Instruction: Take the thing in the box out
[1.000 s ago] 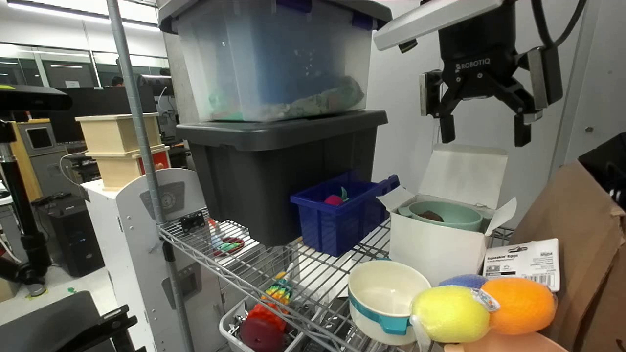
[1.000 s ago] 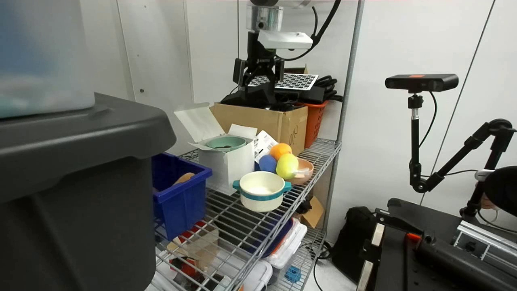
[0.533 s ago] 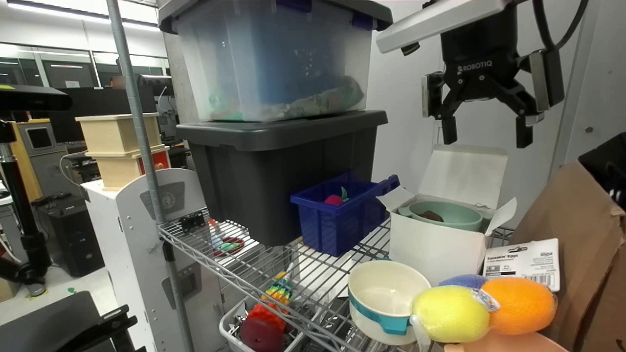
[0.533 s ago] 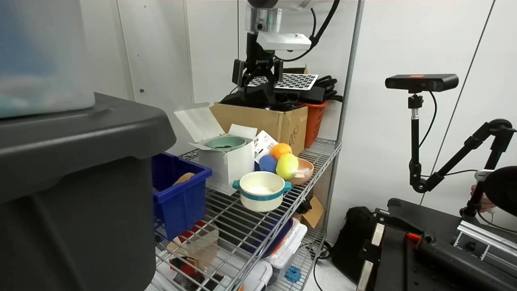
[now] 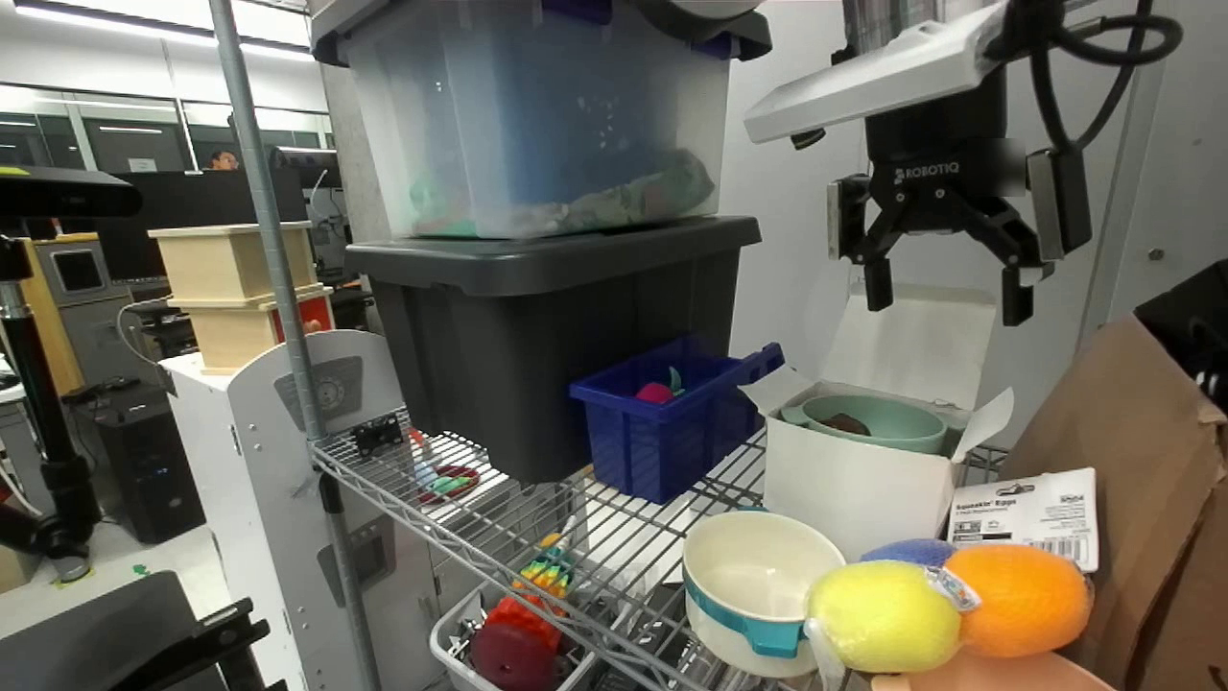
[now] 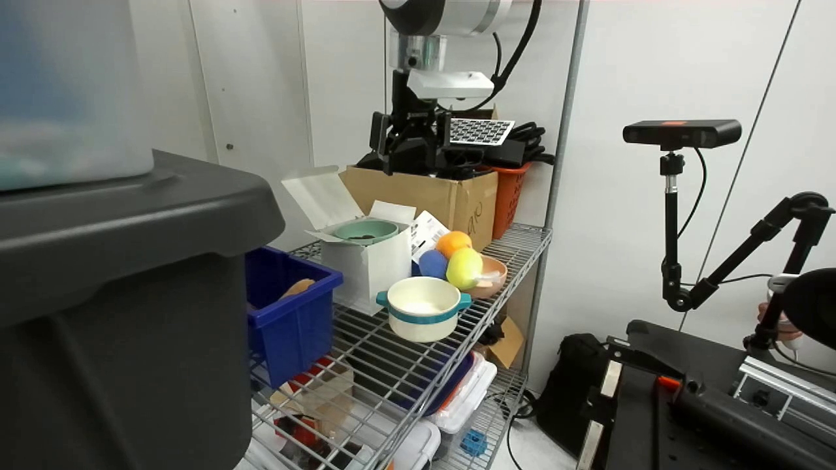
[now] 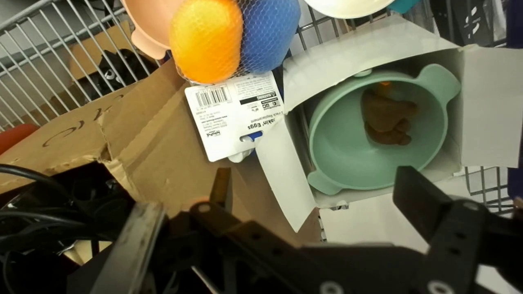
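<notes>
The thing, a dark reddish-brown lump (image 5: 845,424), lies inside a pale green bowl (image 5: 907,432) that sits in the white box (image 5: 844,485). In the wrist view the lump (image 7: 386,116) rests on the upper right part of the bowl's floor (image 7: 347,143). In an exterior view only a sliver of the lump (image 6: 361,237) shows. The box's lid stands open at the back and its side flaps are spread. My gripper (image 5: 948,299) is open and empty, pointing down, above the box. In the wrist view its fingertips (image 7: 314,179) are wide apart and touch nothing.
A blue bin (image 5: 643,441) and a dark grey tote (image 5: 537,355) stand beside the box on the wire shelf. A cream bowl (image 5: 758,585) and yellow and orange toy eggs (image 5: 883,614) are in front. A brown carton (image 6: 424,196) stands on the box's other side.
My gripper has come down closer to the box, mostly in the last half second, with a slight sideways shift. It stays open. The box, bowl and lump have not moved.
</notes>
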Controlling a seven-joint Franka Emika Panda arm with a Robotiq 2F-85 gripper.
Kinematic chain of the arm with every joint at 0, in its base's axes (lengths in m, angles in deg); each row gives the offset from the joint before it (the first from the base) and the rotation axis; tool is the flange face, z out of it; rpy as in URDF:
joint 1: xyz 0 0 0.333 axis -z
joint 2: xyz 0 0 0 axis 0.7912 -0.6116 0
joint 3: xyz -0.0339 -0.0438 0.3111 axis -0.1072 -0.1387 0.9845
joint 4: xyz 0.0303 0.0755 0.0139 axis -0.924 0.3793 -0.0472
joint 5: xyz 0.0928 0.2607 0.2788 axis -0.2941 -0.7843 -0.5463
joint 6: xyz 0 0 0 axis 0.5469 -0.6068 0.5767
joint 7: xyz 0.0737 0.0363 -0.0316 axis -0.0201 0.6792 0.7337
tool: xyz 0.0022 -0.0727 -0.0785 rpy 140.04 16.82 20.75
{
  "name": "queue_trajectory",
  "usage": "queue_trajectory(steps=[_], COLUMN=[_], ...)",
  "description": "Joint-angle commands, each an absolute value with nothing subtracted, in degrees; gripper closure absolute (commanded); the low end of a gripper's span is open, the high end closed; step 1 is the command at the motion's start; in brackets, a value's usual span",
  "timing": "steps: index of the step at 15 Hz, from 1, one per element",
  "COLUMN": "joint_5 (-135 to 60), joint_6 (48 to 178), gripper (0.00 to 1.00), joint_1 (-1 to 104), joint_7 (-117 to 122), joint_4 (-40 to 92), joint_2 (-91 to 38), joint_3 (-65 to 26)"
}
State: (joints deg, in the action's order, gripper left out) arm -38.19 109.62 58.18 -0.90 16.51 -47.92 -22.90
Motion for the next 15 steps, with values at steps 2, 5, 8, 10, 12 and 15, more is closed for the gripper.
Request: queue_trajectory(steps=[2,5,8,10,12,15], joint_5=[-40.4,-40.9,-41.5,-41.5,-41.6,-41.5], joint_6=[107.8,107.1,106.7,106.0,105.3,105.0], gripper=[0.00,0.00,0.00,0.00,0.00,0.00], joint_1=[59.0,59.1,59.0,59.0,59.2,59.1], joint_7=[0.7,1.2,1.7,1.8,2.1,2.6], joint_4=[12.7,11.5,10.9,9.7,8.9,8.3], joint_2=[-50.3,-51.5,-52.7,-54.0,-55.0,-56.0], joint_3=[-20.9,-20.0,-19.3,-19.1,-18.9,-18.7])
